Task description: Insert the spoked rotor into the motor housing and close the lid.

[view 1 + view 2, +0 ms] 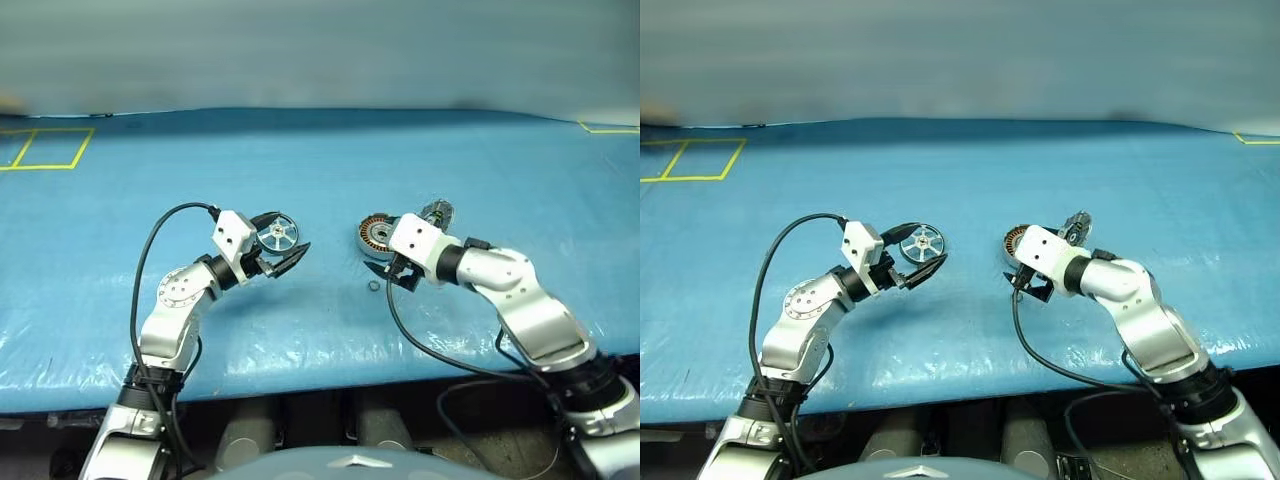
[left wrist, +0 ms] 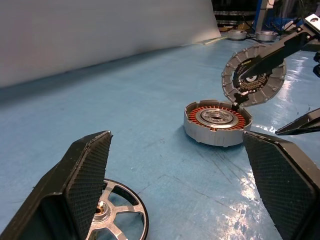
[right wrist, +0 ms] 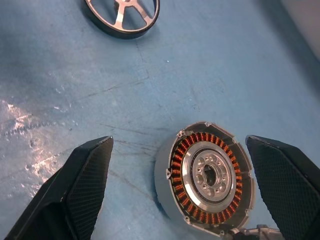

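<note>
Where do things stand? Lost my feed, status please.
Left gripper open beside spoked rotor. Right gripper open over motor housing. Lid propped up, housing uncovered. Small ring nearby.

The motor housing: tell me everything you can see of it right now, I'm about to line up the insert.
The motor housing is a round, shallow grey metal cup lying flat and open-side up on the blue table cover. Copper-orange windings ring a silvery centre plate with small holes and a central bore. Nothing is inserted. The lid stands tilted up at its far edge, apparently hinged there. The right gripper hangs open above it, not touching.
</note>
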